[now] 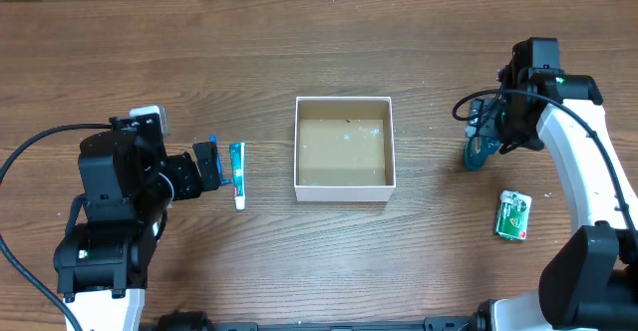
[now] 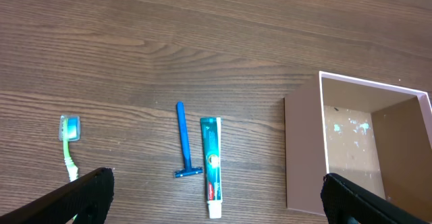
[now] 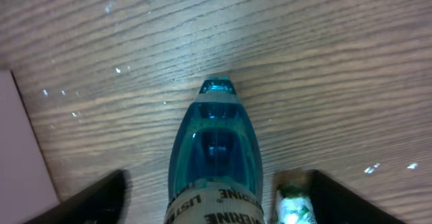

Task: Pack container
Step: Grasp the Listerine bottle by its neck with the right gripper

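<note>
The container (image 1: 342, 152), a square white-walled box with a brown floor, sits mid-table with nothing in it; its side also shows in the left wrist view (image 2: 304, 155). My left gripper (image 1: 213, 166) is open, well above a toothpaste tube (image 1: 237, 174) (image 2: 211, 158) and a blue razor (image 2: 183, 140). A green toothbrush (image 2: 68, 140) lies further left. My right gripper (image 1: 482, 140) (image 3: 219, 207) is open, its fingers on either side of a blue Listerine bottle (image 1: 473, 156) (image 3: 214, 150), with gaps on both sides.
A small green packet (image 1: 514, 215) lies on the table in front of the right gripper's bottle; it also shows by the right finger in the right wrist view (image 3: 293, 204). Black cables loop at the far left (image 1: 30, 152).
</note>
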`<state>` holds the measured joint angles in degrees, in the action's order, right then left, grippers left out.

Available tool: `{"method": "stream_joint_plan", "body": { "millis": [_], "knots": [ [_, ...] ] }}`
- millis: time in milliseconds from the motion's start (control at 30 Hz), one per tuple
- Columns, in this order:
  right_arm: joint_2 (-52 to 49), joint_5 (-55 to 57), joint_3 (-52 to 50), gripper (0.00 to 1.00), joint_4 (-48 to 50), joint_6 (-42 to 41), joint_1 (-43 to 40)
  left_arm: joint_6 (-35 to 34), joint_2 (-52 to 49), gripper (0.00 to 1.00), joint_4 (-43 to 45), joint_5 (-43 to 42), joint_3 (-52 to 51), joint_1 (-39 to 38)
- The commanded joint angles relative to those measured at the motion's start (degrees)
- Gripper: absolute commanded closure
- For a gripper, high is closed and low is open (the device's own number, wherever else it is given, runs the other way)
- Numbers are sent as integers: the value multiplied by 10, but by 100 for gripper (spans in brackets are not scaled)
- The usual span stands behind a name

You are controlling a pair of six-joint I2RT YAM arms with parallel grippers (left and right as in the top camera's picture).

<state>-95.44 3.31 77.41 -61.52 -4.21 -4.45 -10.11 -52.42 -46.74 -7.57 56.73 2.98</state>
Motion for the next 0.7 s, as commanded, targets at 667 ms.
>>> {"method": "stream_joint_plan", "body": {
  "millis": [667],
  "knots": [
    [-23, 0, -2, 39, 20, 2, -1, 11, 0, 0, 2, -8, 18, -4]
  ]
}}
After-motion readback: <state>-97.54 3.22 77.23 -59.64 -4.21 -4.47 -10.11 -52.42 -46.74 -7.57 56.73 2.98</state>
